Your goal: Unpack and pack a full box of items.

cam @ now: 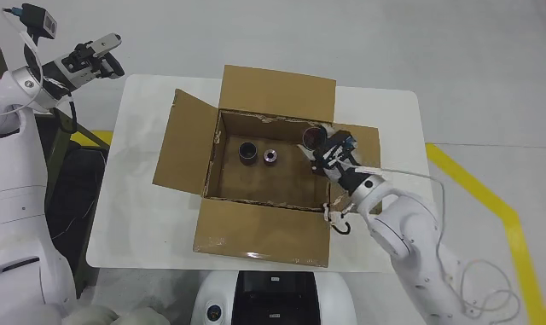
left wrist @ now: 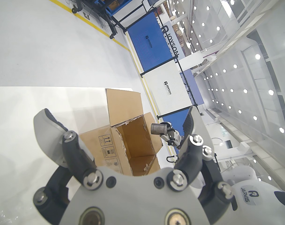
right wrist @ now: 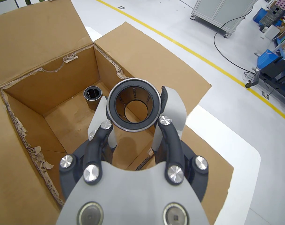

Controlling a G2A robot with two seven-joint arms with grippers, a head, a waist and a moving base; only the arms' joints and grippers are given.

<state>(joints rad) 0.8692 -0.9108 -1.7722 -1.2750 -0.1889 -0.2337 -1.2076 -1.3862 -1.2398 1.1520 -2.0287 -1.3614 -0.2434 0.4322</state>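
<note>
Metal cylinder [right wrist: 112,108] clamped in right claw [right wrist: 134,101], bore facing its wrist, above box [right wrist: 62,76].

Open cardboard box [cam: 277,93] on white table [cam: 136,197]

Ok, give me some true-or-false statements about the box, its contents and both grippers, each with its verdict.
The right gripper is shut on a metal cylinder. True.
The left gripper holds a part too. False: it is open and empty.
The cardboard box has its flaps folded shut. False: the flaps are open.
A dark cylinder and a smaller ring sit on the box floor. True.
The metal cylinder lies on the box floor. False: it hangs above the opening.
</note>
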